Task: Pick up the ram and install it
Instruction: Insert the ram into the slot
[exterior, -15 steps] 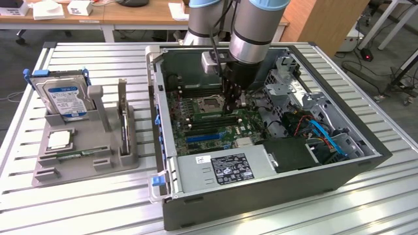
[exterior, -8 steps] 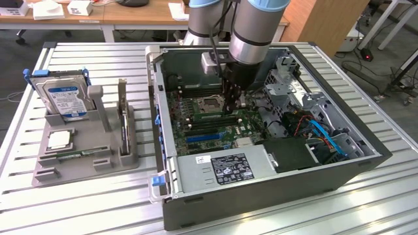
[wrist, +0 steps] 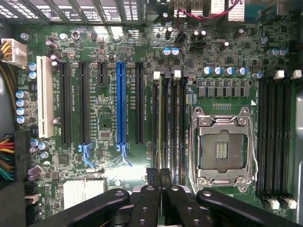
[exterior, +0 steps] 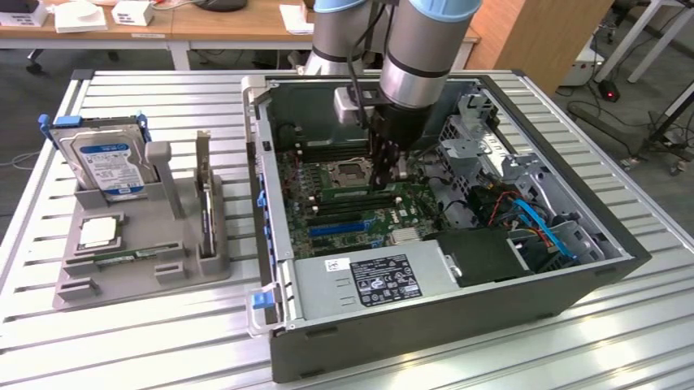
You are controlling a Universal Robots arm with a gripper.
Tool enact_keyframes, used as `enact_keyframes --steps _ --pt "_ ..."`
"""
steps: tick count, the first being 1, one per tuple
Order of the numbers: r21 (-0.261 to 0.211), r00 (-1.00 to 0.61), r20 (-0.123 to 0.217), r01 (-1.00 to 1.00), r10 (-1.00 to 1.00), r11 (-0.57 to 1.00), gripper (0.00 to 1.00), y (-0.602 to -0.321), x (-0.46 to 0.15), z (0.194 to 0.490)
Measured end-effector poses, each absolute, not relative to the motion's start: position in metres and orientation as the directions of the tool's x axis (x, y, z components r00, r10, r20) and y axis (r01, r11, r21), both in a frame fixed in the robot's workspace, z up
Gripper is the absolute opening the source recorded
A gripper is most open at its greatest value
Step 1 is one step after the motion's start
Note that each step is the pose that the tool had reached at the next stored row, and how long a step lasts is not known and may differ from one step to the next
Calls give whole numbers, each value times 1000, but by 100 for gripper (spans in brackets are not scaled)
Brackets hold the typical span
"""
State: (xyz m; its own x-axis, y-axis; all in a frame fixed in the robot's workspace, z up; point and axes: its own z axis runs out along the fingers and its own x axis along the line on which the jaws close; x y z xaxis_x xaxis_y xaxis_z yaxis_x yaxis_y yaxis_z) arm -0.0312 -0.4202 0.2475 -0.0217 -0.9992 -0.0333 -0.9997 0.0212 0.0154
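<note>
One ram (exterior: 349, 193) stands edge-on in a motherboard slot just on the near side of the CPU socket (wrist: 221, 149), inside the open computer case (exterior: 434, 325). The gripper (wrist: 159, 174) hangs right over its top edge, fingers (wrist: 152, 178) pressed together.

Even overhead light, soft shadows inside the computer case (exterior: 434, 329).

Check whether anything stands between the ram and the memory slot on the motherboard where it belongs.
Nothing visible does. The ram appears to be seated edge-on among the memory slots beside the empty CPU socket, with the shut fingers at one end of it. No cable or card crosses that slot.
</note>
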Motion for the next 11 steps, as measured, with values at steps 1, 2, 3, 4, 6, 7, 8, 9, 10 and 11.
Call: enact_keyframes --steps 1,2,3,4,6,7,8,9,10,11 --pt "16 -22 -33 -1000 -999 21 11 -420 -31 247" --pt "15 -22 -33 -1000 -999 21 11 -420 -31 247" --pt "15 -22 -33 -1000 -999 21 11 -420 -31 246" --pt "16 -22 -33 -1000 -999 21 11 -420 -31 246" --pt "16 -22 -33 -1000 -999 21 11 -420 -31 246" --pt "15 -22 -33 -1000 -999 21 11 -420 -31 246" --pt "15 -22 -33 -1000 -999 21 11 -420 -32 245" --pt "15 -22 -33 -1000 -999 21 11 -420 -32 244" --pt "15 -22 -33 -1000 -999 21 11 -420 -32 244" --pt "15 -22 -33 -1000 -999 21 11 -420 -32 243"
